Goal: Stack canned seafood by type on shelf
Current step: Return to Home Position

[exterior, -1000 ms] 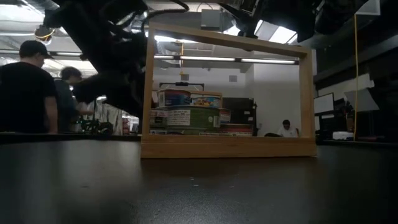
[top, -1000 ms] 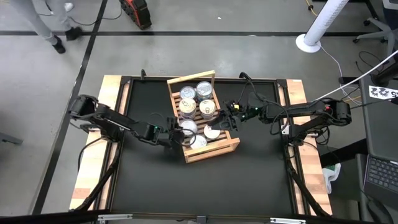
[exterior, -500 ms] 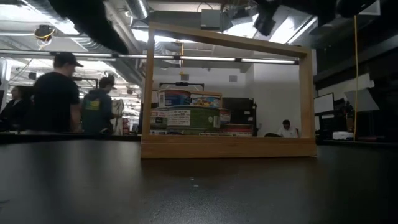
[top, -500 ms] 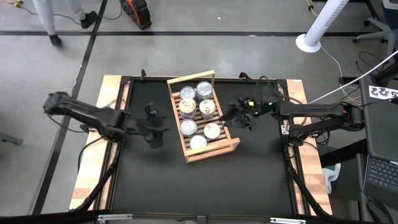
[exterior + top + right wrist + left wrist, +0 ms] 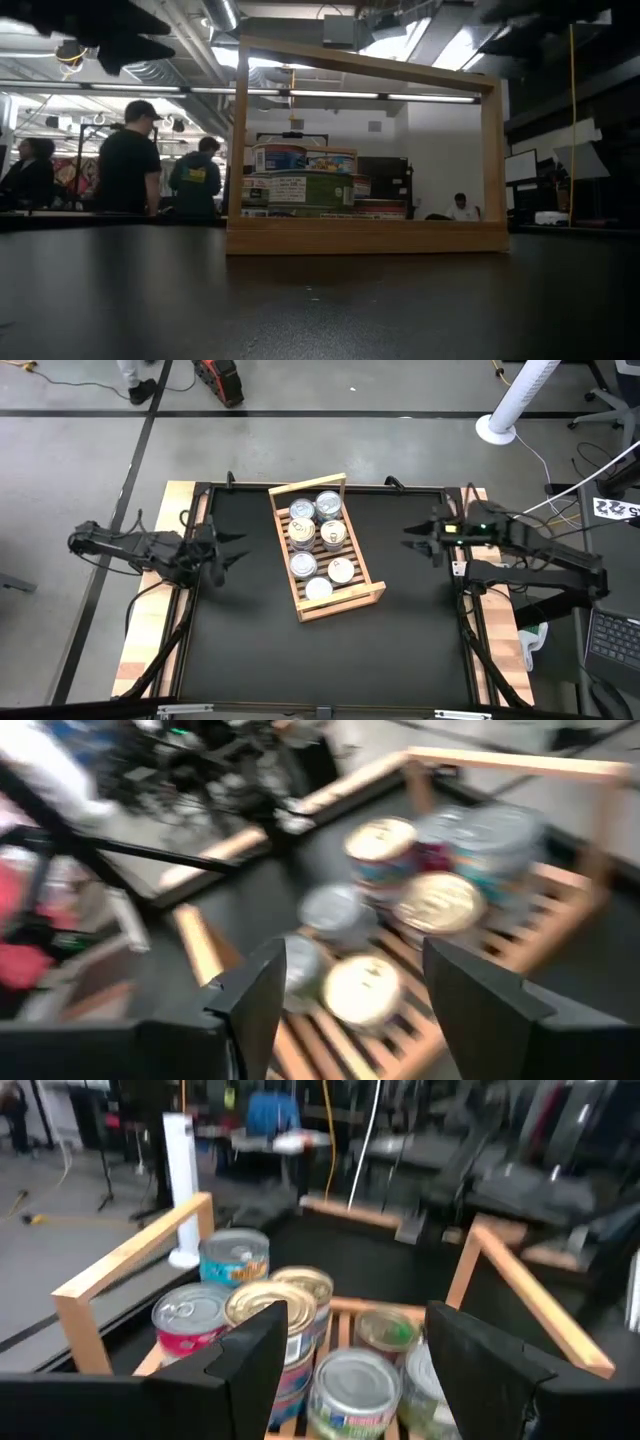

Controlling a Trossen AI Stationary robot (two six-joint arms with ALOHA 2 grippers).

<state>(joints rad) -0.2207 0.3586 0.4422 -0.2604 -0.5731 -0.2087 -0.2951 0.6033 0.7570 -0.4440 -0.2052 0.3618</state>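
The light wooden shelf (image 5: 352, 560) lies slanted at mid-table on the black top, also in the low view (image 5: 365, 236). Several round tins (image 5: 303, 532) sit on its slats. Those at its far end are stacked (image 5: 305, 180), while silver-lidded ones (image 5: 341, 570) lie toward its near end. My left gripper (image 5: 232, 550) hovers open near the table's left edge, facing the shelf; its own view shows the fingers (image 5: 355, 1325) wide apart before the tins (image 5: 265, 1305). My right gripper (image 5: 412, 539) hovers open to the shelf's right (image 5: 352, 958).
Wooden planks line the table's left edge (image 5: 150, 630) and right edge (image 5: 500, 660). Bare black tabletop (image 5: 410, 630) lies on both sides of the shelf and in front of it. People (image 5: 128, 170) stand in the room behind the table.
Both grippers have drawn back from the shelf and risen. The left has gone toward the table's left edge, the right toward the right edge. The tins and the shelf have stayed where they were.
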